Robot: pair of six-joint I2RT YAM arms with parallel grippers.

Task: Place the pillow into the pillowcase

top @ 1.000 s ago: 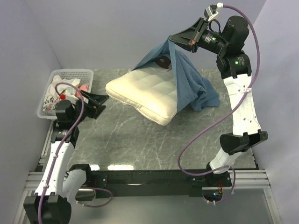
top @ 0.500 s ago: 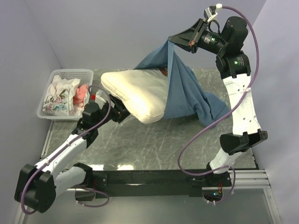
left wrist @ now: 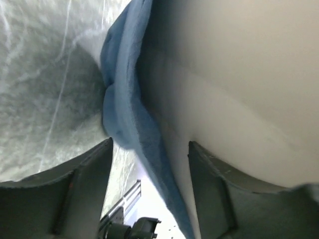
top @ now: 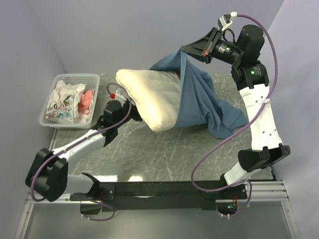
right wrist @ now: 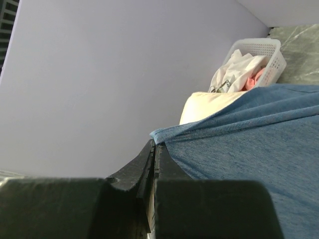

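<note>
The cream pillow (top: pixel 152 97) lies tilted, its left end raised off the table and its right end inside the mouth of the dusty-blue pillowcase (top: pixel 199 99). My right gripper (top: pixel 185 49) is shut on the pillowcase's top edge and holds it high above the table, so the cloth hangs like a tent. My left gripper (top: pixel 133 110) sits under the pillow's raised left end. In the left wrist view its jaws stand open, with the pillow (left wrist: pixel 239 74) and a blue fold of pillowcase (left wrist: pixel 124 99) above them. The right wrist view shows the pinched pillowcase edge (right wrist: pixel 249 134) and the pillow (right wrist: pixel 204 104) behind it.
A white plastic basket (top: pixel 94 79) holding printed white and pink cloth stands at the table's back left; it also shows in the right wrist view (right wrist: pixel 259 50). Loose pillowcase cloth bunches on the marble table (top: pixel 149 154) at the right.
My left arm swung right from beside the basket to under the pillow's left end. That end rose and the pillow shifted toward the pillowcase. The right gripper kept its hold.
</note>
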